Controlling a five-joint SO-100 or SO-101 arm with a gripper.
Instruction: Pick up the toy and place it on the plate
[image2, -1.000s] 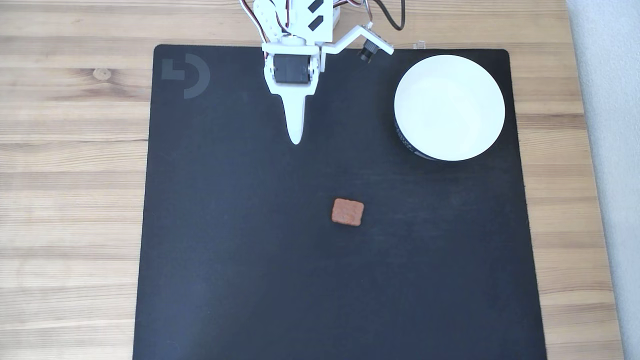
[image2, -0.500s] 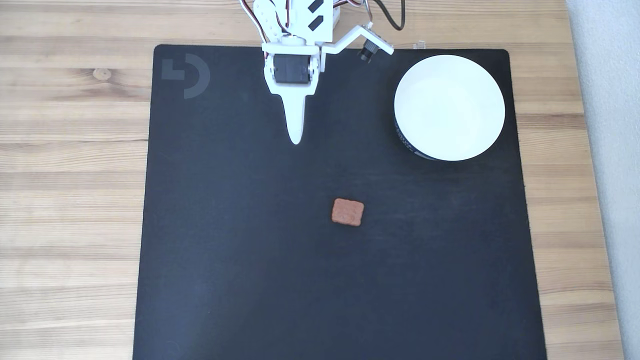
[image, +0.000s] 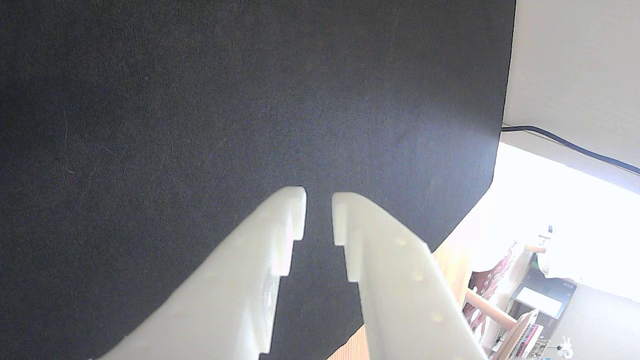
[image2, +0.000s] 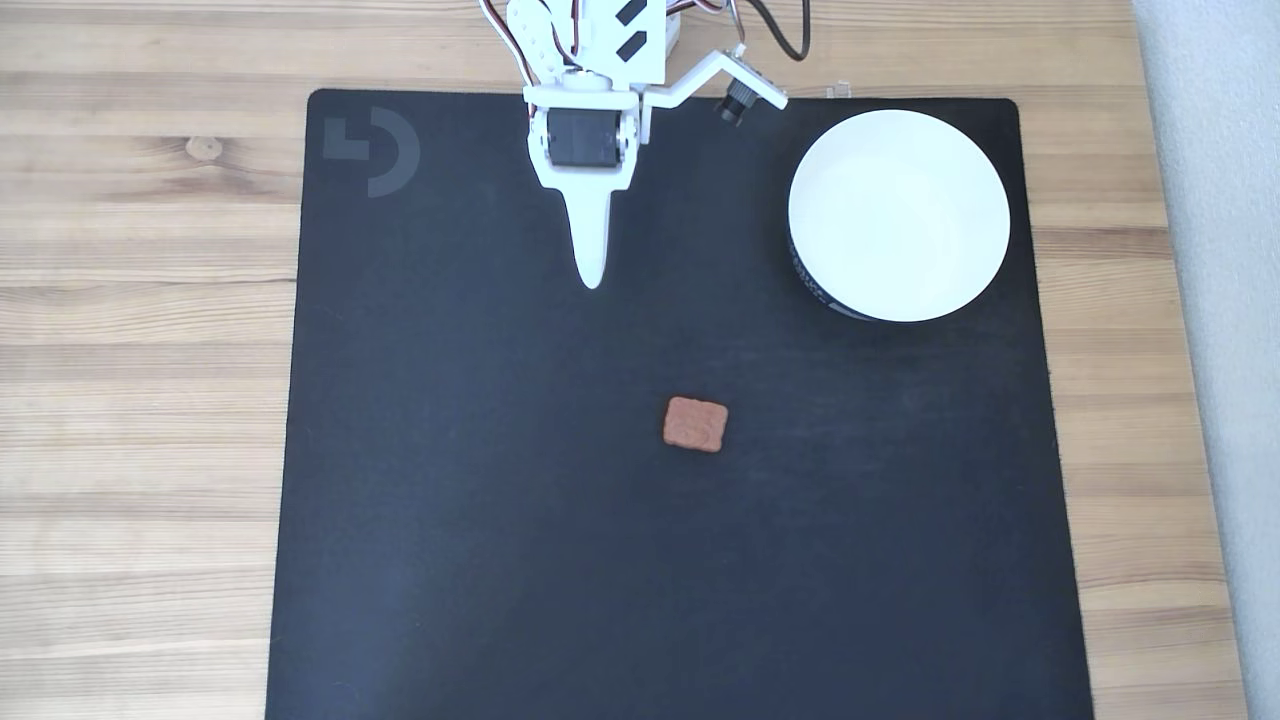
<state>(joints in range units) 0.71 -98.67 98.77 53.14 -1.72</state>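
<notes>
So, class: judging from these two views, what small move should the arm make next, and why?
Probably reach the tool forward and slightly right in the fixed view toward the toy, which lies untouched on the mat; its tips hold nothing, and the plate is empty.

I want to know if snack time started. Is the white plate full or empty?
Empty. The plate shows bare white inside in the fixed view, and the toy lies apart from it on the black mat.

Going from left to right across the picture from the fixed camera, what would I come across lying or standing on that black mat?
Grey logo mark → gripper → toy → plate.
</notes>
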